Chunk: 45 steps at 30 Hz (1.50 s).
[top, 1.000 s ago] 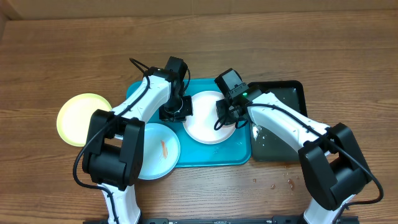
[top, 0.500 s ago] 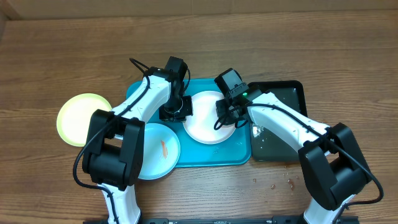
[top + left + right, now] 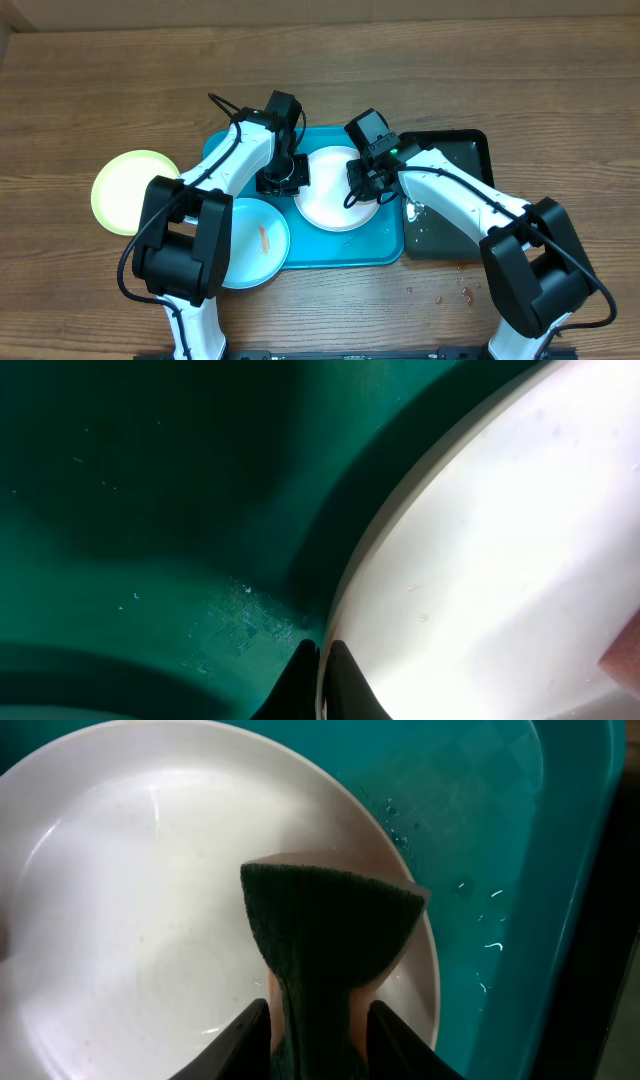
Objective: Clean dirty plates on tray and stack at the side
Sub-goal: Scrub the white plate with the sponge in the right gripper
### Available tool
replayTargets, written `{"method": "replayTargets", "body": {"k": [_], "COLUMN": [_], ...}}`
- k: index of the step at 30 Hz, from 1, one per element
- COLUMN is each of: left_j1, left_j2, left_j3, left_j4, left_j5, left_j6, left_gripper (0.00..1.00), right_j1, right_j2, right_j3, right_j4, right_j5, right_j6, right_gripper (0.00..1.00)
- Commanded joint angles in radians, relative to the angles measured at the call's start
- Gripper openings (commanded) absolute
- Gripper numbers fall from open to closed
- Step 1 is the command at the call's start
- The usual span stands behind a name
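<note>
White plate [image 3: 330, 207] rim sat pinched in our left gripper [image 3: 322, 672], right gripper [image 3: 320, 1038] clamped the sponge [image 3: 330, 920]; we needed flat pressure, full-face sweeps.

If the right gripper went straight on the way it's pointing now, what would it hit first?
Probably the white plate: the right gripper points down at it, with its sponge leading.

The left hand [image 3: 322, 680] is pinched on a round white plastic plate [image 3: 500, 560], the right hand [image 3: 320, 1040] on a dark-green sponge [image 3: 330, 920].
</note>
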Motion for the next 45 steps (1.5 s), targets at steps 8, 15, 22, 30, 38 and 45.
{"method": "replayTargets", "body": {"k": [8,15,22,30,38,45], "left_j1": [0.001,0.001,0.001,0.001,0.001,0.001], "left_j2": [-0.021,-0.021,-0.021,-0.021,-0.021,-0.021], "left_j3": [0.008,0.008,0.008,0.008,0.008,0.008], "left_j4": [0.001,0.001,0.002,0.002,0.01,0.008], "left_j5": [0.002,-0.001,-0.001,-0.001,-0.002,-0.002], "left_j6": [0.016,0.016,0.016,0.029,0.031,0.031], "left_gripper": [0.04,0.04,0.04,0.04,0.04,0.04], "right_j1": [0.001,-0.003,-0.004,-0.005,-0.027,-0.139], "right_j2": [0.066,0.071,0.139,0.206,0.204,0.141], "right_j3": [-0.005,-0.005,-0.005,-0.005,0.023,0.112], "right_j4": [0.011,0.034,0.054,0.086,0.107,0.058], "right_j5": [0.015,0.011,-0.141,-0.383,-0.695,-0.872], "right_j6": [-0.002,0.003,0.003,-0.003,-0.105,-0.143], "right_gripper": [0.04,0.04,0.04,0.04,0.04,0.04]}}
